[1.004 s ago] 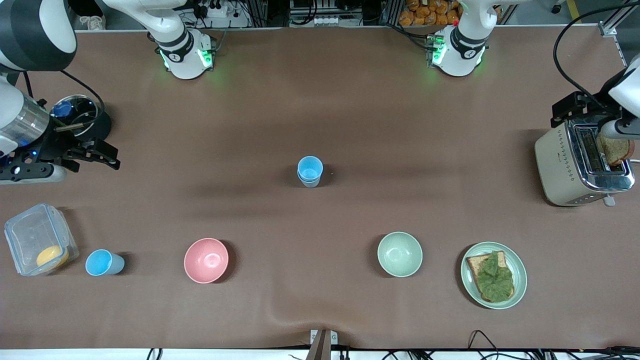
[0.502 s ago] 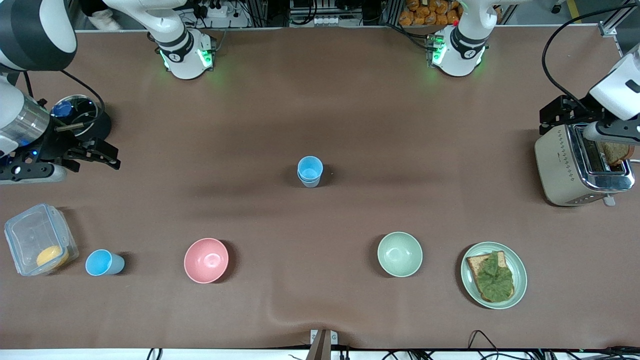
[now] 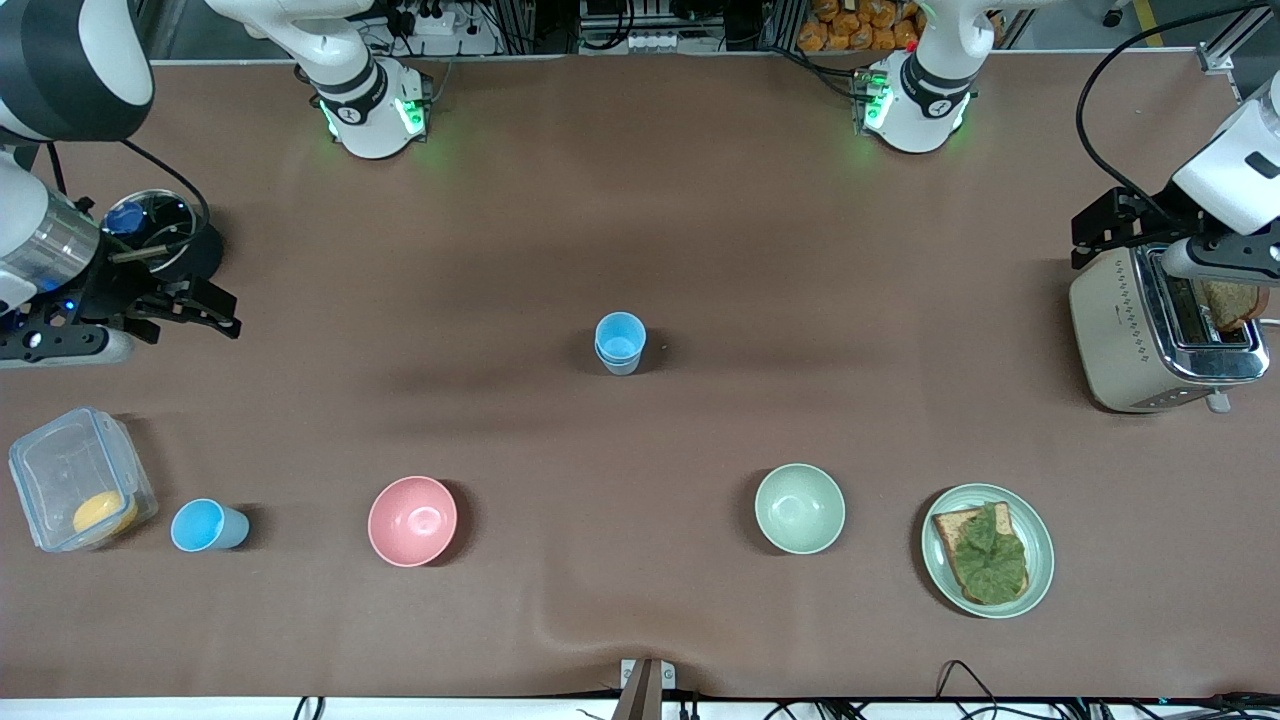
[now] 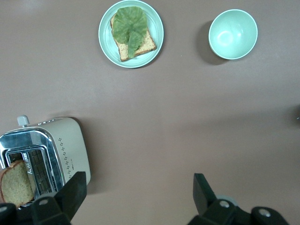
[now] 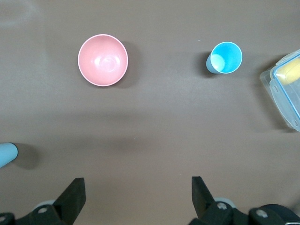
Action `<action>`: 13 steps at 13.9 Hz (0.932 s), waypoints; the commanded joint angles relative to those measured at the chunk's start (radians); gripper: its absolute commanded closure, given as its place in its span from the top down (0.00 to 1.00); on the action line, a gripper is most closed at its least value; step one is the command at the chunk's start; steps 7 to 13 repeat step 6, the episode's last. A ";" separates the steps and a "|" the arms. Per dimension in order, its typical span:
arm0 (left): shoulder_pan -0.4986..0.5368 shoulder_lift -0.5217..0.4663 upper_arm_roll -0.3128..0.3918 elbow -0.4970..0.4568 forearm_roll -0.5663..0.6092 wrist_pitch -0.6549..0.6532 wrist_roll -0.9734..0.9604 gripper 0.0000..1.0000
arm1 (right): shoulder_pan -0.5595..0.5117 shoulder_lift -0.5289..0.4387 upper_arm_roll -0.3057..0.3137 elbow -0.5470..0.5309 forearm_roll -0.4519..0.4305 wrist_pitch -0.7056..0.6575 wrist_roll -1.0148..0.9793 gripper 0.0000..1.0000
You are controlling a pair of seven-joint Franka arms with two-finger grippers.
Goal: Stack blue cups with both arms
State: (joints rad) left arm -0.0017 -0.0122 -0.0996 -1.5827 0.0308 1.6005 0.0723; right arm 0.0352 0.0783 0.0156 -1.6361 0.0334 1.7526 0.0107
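At the middle of the brown, matte, faintly wrinkled bench [image 3: 700, 250] stand the stacked blue cups [image 3: 620, 342], two smooth plastic tumblers, handleless and slightly tapered, one nested in the other so that two rims show close together. A single blue cup [image 3: 205, 526] (brighter blue inside, with a glossy spot at its bottom) stands upright well apart from them, nearer the front camera toward the right arm's end, between a clear lidded plastic box [image 3: 75, 490] holding something yellow and a round pink bowl [image 3: 412, 520]. Toward the left arm's end sit a smooth pale green bowl [image 3: 799, 508], a pale green plate [image 3: 988, 550] carrying toast topped with a crinkled green leaf, and a cream toaster [image 3: 1150, 335] with a shiny metal top and a bread slice in its slot. The left gripper [image 4: 136, 194] hangs over the bench just beside the toaster, its black fingers spread wide and empty. The right gripper [image 5: 136, 197] hovers over bare bench toward its own end, equally wide apart, gripping nothing.
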 commanded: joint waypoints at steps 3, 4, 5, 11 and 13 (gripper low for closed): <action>0.000 0.001 -0.008 0.018 -0.018 -0.011 -0.025 1.00 | -0.017 -0.028 0.011 -0.024 0.016 -0.001 0.009 1.00; 0.011 0.001 -0.034 0.018 -0.017 -0.020 -0.035 1.00 | -0.017 -0.028 0.012 -0.024 0.016 -0.001 0.009 1.00; 0.049 0.001 -0.064 0.017 -0.017 -0.025 -0.046 1.00 | -0.017 -0.028 0.012 -0.024 0.016 -0.001 0.009 1.00; 0.054 0.001 -0.075 0.017 -0.017 -0.027 -0.057 1.00 | -0.017 -0.028 0.012 -0.024 0.016 -0.001 0.009 1.00; 0.054 0.001 -0.075 0.017 -0.017 -0.027 -0.057 1.00 | -0.017 -0.028 0.012 -0.024 0.016 -0.001 0.009 1.00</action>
